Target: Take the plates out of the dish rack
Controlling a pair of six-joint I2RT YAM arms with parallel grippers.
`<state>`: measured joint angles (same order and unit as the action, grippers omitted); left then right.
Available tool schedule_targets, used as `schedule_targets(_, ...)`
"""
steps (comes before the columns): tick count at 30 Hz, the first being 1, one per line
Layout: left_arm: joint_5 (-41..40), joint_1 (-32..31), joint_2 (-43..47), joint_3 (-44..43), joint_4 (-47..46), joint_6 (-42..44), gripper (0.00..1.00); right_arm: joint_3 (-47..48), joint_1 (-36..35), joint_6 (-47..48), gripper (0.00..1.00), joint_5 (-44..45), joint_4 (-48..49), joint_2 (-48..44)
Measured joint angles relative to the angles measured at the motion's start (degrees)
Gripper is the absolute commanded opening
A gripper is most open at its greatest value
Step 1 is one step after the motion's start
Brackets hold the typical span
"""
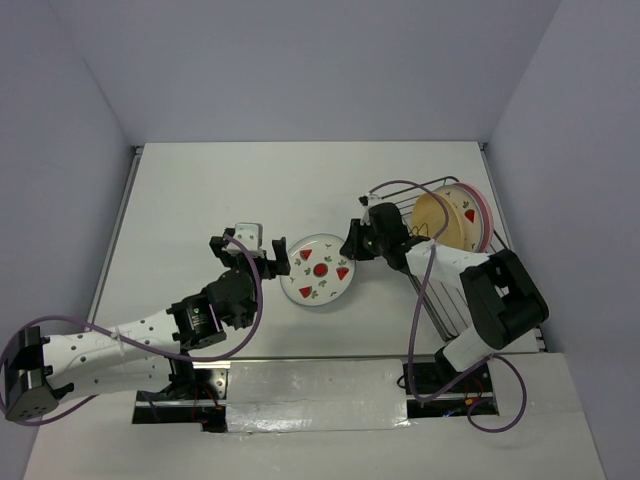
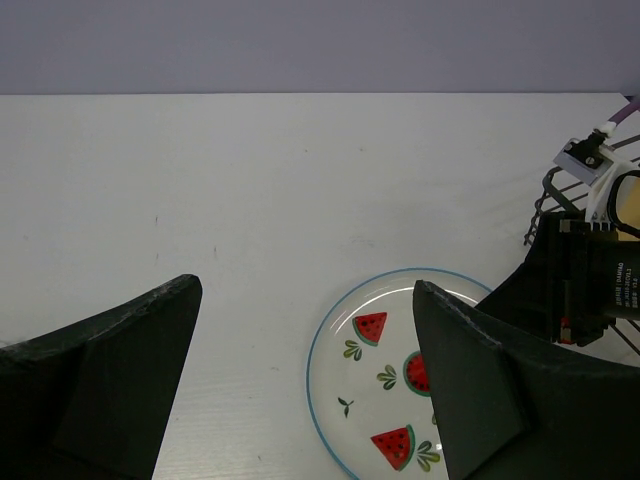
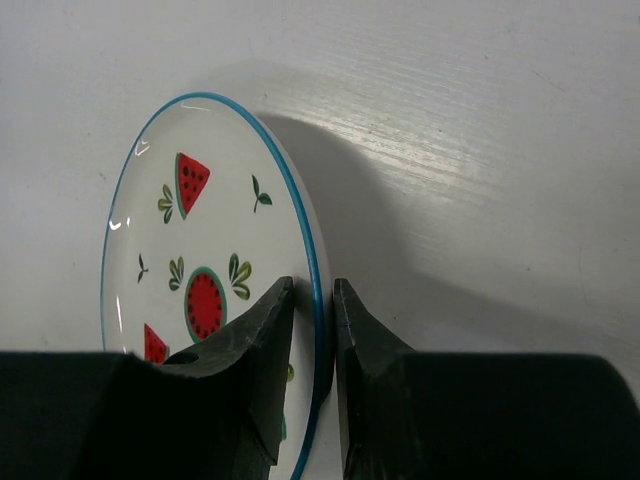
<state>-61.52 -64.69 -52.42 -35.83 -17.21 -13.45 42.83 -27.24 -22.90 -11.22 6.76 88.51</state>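
The white plate (image 1: 320, 270) with red watermelon marks and a blue rim lies flat on the table between the two arms. It also shows in the left wrist view as the white plate (image 2: 385, 370) and in the right wrist view as the white plate (image 3: 200, 240). My right gripper (image 1: 352, 241) (image 3: 314, 287) straddles its right rim, jaws parted a little with one finger on each side. My left gripper (image 1: 250, 255) (image 2: 305, 290) hovers wide open just left of the plate and holds nothing. The dish rack (image 1: 490, 238) (image 2: 545, 200) at the right holds a yellow-orange plate (image 1: 435, 222) and a pink plate (image 1: 480, 212), both upright.
The right arm's bulky body (image 1: 500, 295) lies over the near part of the rack. A purple cable (image 1: 400, 184) loops above the rack's left end. White walls close the table at back and sides. Bare tabletop (image 1: 220, 190) stretches left and behind the plate.
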Motion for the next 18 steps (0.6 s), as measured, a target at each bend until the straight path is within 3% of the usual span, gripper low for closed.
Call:
schedule_targets(7, 0.00, 0.00, 0.00, 0.00, 0.00, -0.02, 0.99, 0.24, -0.15, 0.83, 0.36, 3.23, -0.98, 1.57)
schedule_targets(18, 0.02, 0.00, 0.00, 0.00, 0.00, 0.00, 0.99, 0.59, -0.26, 2.73, 0.41, 7.69, -3.26, 2.95)
